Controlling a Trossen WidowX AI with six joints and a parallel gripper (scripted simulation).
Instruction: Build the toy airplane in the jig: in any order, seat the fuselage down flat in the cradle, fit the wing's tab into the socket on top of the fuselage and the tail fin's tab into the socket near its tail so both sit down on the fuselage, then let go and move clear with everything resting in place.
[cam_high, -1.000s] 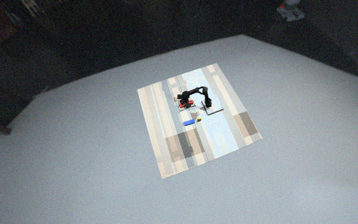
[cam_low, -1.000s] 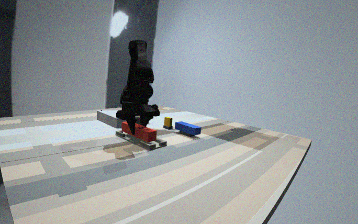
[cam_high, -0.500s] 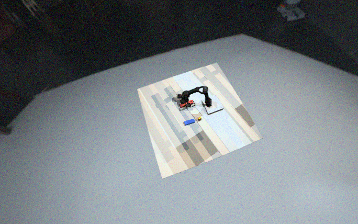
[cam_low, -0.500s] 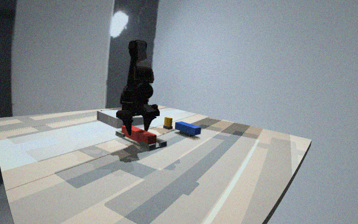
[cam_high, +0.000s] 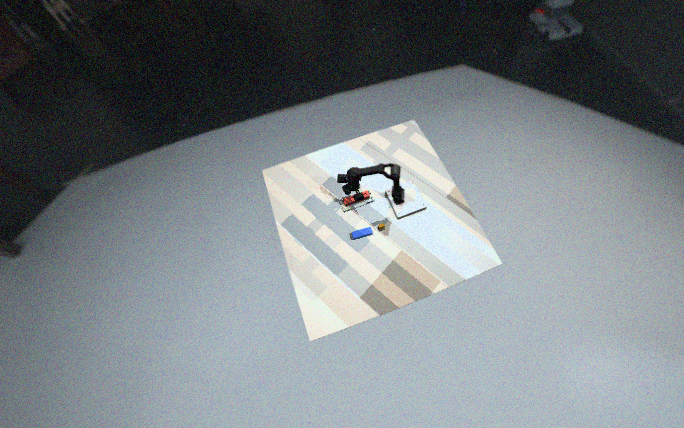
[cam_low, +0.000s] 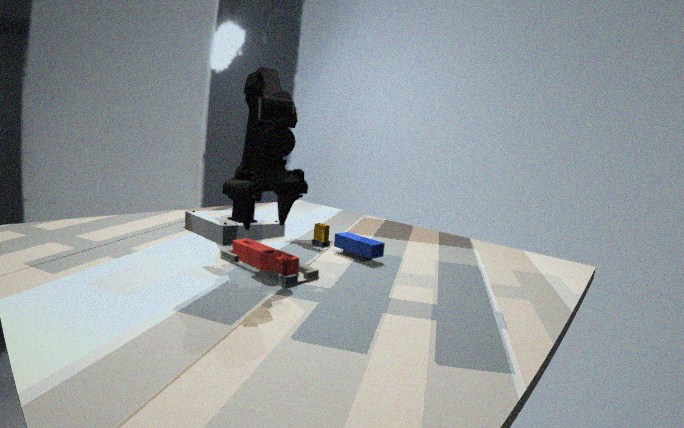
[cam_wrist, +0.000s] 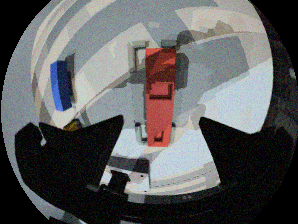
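The worktop (cam_low: 453, 312) is a broad slab patterned in beige, grey and pale blue stripes; in the exterior view its right edge and near right corner fall away to open grey, well apart from every part, and the wide stretch of striped surface toward the camera carries nothing but shadows. Toward the back stands a pale grey base block (cam_low: 211, 224) from which the dark arm (cam_low: 267, 131) rises and bends over. The claw (cam_low: 264, 209) hangs above the worktop with its two fingers (cam_low: 245, 206) spread wide and nothing between them, lifted off the parts below with open air under the tips. Beneath and slightly in front of it lies the grey cradle (cam_low: 308, 273), a low jig whose ends show past the red fuselage (cam_low: 264, 254) resting in it. The fuselage lies flat along the cradle, its long axis running from back left to front right in the exterior view; in the wrist view the fuselage (cam_wrist: 160, 99) runs straight up the frame between the two dark fingers, with a notch showing near its lower end. To the right of the cradle, apart from it, the blue wing (cam_low: 359, 244) lies flat on the worktop, its long axis running roughly parallel to the fuselage's. Between the wing and the base block, just beside the wing's far end, the small yellow tail fin (cam_low: 321, 233) stands upright on the worktop, separate from both.
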